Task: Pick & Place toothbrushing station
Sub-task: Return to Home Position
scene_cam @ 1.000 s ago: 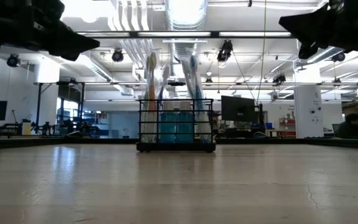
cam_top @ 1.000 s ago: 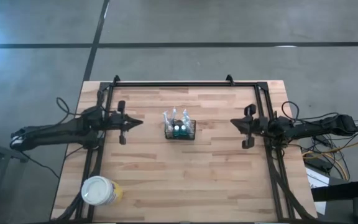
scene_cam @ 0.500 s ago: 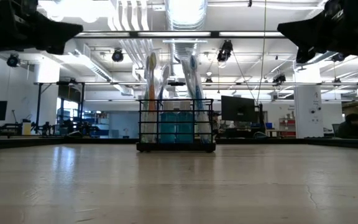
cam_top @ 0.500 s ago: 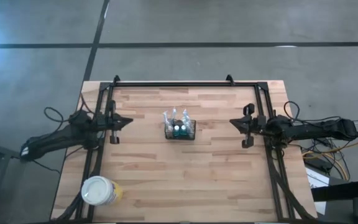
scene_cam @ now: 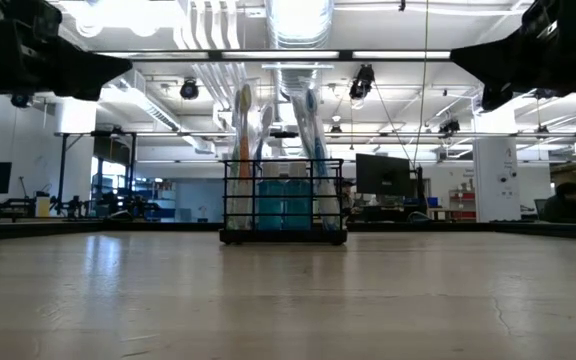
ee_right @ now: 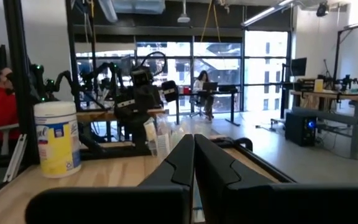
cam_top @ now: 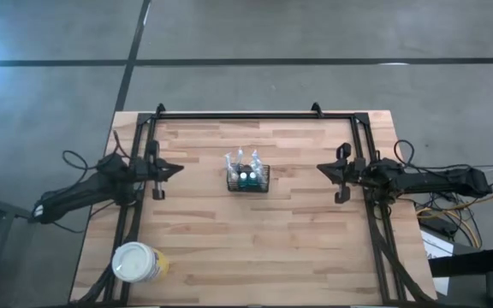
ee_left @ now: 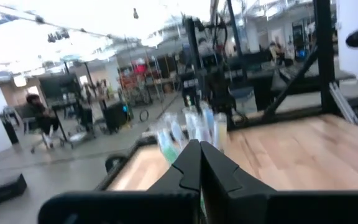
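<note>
The black wire-mesh caddy (cam_top: 247, 178) stands on its base near the table's middle, toward the far side, holding upright toothbrushes and teal bottles; it also shows in the low view (scene_cam: 283, 205). My left gripper (cam_top: 176, 168) is shut and empty, raised above the table to the caddy's left. My right gripper (cam_top: 321, 168) is shut and empty, raised to the caddy's right. In the left wrist view (ee_left: 199, 149) the shut fingers point at the caddy (ee_left: 188, 127); in the right wrist view (ee_right: 193, 142) likewise.
A yellow canister of disinfecting wipes with a white lid (cam_top: 139, 262) stands at the table's near left corner and shows in the right wrist view (ee_right: 56, 138). A black frame (cam_top: 255, 115) runs along the table's far and side edges. People sit in the room beyond.
My left gripper has drawn back toward the table's left edge, away from the caddy, staying shut. My right arm has shifted only slightly. The caddy has not moved.
</note>
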Action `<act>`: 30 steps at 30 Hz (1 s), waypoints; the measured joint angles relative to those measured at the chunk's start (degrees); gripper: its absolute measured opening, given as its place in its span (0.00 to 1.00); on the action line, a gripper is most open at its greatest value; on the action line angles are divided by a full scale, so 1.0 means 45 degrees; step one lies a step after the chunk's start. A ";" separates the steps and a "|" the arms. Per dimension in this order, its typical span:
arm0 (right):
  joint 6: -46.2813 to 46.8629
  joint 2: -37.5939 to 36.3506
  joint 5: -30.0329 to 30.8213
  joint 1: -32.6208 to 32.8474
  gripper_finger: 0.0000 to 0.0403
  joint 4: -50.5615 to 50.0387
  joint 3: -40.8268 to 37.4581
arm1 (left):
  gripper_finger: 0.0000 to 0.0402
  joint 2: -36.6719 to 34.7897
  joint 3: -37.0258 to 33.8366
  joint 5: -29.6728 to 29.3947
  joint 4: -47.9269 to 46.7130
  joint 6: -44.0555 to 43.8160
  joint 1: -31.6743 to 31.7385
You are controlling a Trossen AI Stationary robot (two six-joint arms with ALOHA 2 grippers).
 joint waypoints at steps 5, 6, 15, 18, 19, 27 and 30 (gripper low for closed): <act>0.0357 -0.0499 0.0344 -0.0285 0.02 -0.0966 0.0000 | 0.00 0.0000 -0.0205 -0.0121 0.0077 0.0020 0.0073; 0.0414 -0.0620 0.0375 -0.0410 0.02 -0.1193 0.0000 | 0.00 0.0000 -0.0250 -0.0122 0.0050 0.0022 0.0113; 0.0597 -0.1666 0.0292 -0.1242 0.02 -0.2240 -0.0004 | 0.00 0.0000 -0.0376 -0.0312 0.0065 0.0015 0.0969; 0.0491 -0.2068 -0.0108 -0.1409 0.02 -0.2588 0.0000 | 0.00 0.0000 -0.0379 -0.0041 0.0066 -0.0002 0.1253; 0.0440 -0.2183 -0.0381 -0.1452 0.02 -0.2808 0.0000 | 0.00 0.0000 -0.0387 0.0030 0.0067 -0.0020 0.1326; 0.0562 -0.2512 -0.0660 -0.1492 0.02 -0.3573 -0.0005 | 0.00 0.0000 -0.0643 0.0652 0.0063 -0.0212 0.1477; 0.0469 -0.2509 -0.0572 -0.1492 0.02 -0.3569 -0.0005 | 0.00 0.0000 -0.0787 0.0723 0.0083 -0.0301 0.1477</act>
